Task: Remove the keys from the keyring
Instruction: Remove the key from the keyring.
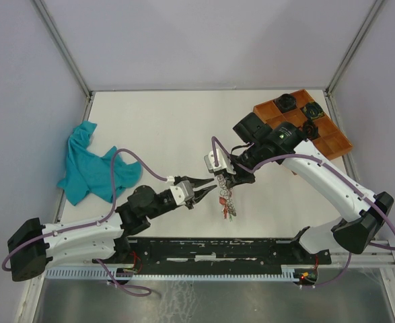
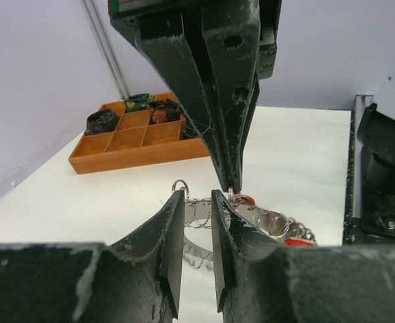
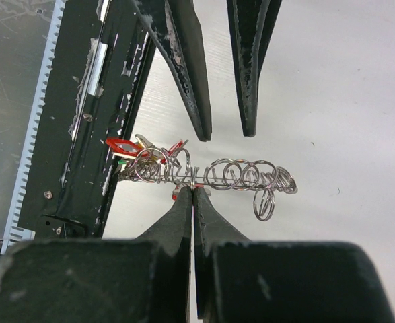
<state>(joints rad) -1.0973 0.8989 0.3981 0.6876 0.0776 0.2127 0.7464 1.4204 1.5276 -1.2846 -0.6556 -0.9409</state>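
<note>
The keyring [image 3: 244, 173], a coil of silver wire loops, hangs well above the table with my right gripper [image 3: 193, 190] shut on its middle. The keys [image 3: 124, 146], with red, green and yellow tags, bunch at its end nearest the black rail. My left gripper [image 3: 225, 131] stands open just across the coil from the right one, its tips apart and touching nothing. In the left wrist view the left gripper [image 2: 197, 195] frames loops of the keyring [image 2: 198, 208] lying beyond its tips, with red-tagged keys [image 2: 247, 200] to the right. From above, the keyring [image 1: 228, 195] dangles from the right gripper.
An orange compartment tray [image 1: 332, 138] holding dark objects sits at the back right. A teal cloth [image 1: 93, 165] lies crumpled at the left. The black base rail [image 1: 217, 249] runs along the near edge, close to the keys.
</note>
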